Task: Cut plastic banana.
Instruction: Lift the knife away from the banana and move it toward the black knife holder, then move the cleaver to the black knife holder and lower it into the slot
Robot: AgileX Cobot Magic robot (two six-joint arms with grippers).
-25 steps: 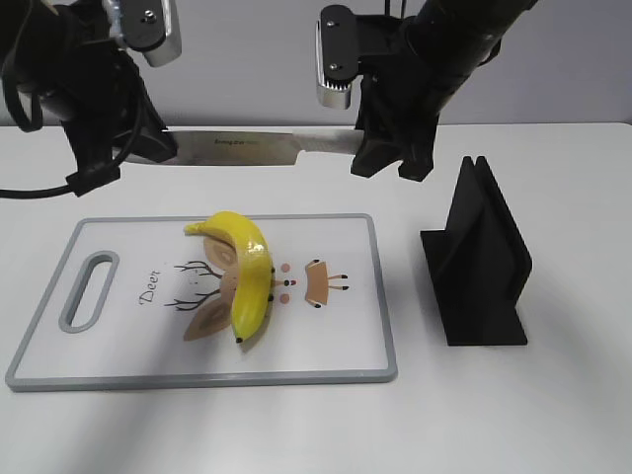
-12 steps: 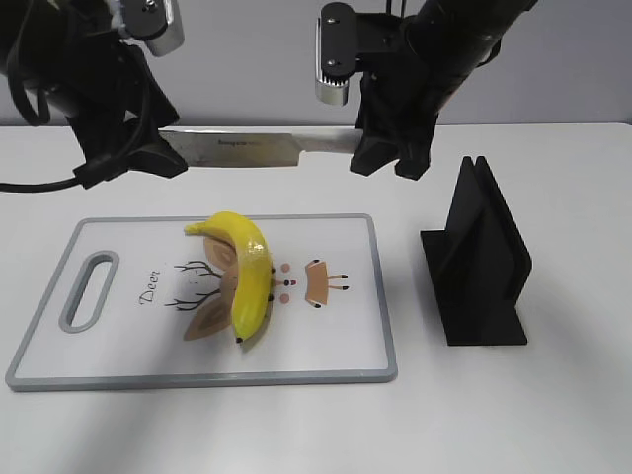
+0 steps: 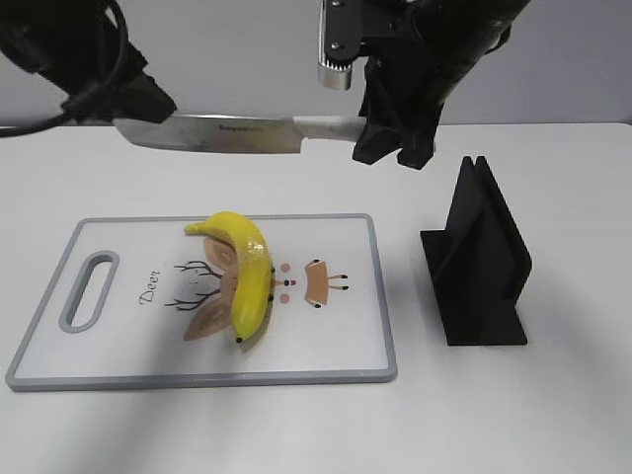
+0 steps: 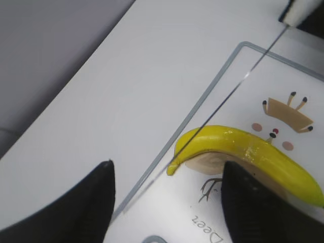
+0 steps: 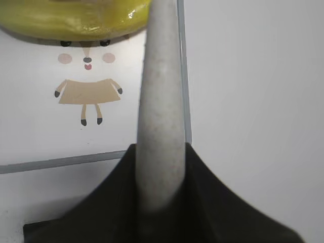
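Note:
The plastic banana lies on the white cutting board, curved, with its stem toward the back. It also shows in the left wrist view and the right wrist view. My right gripper is shut on the pale handle of a kitchen knife and holds it level above the table, behind the board. The blade points left. My left gripper is open near the blade's tip. In the left wrist view the blade runs edge-on between the spread fingers.
A black knife stand stands on the table right of the board. The board has a grey rim, a handle slot at its left end and a printed deer picture. The table is white, with a grey wall behind.
The knife has risen a little in my right gripper. My left arm has moved up and to the left, so the blade's tip now shows bare below it.

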